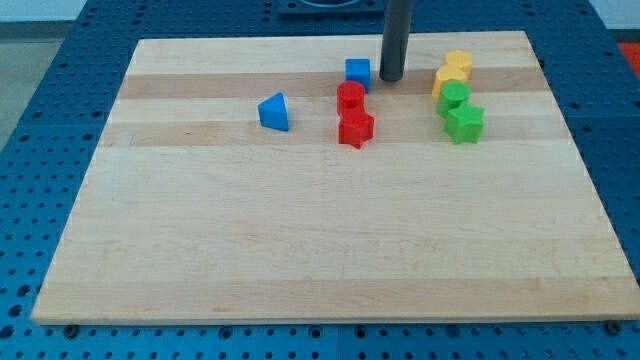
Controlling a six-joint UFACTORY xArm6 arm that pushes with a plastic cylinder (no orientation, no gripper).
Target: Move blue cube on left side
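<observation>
Near the view's top centre of the wooden board, my tip rests just beside the blue cube, on its right side; contact cannot be confirmed. I end in a plain rod that holds nothing. Below the cube sit 2 red blocks: a red cylinder and a red star. A blue triangular block lies further left. To the right, 2 yellow blocks and 2 green blocks form a cluster.
</observation>
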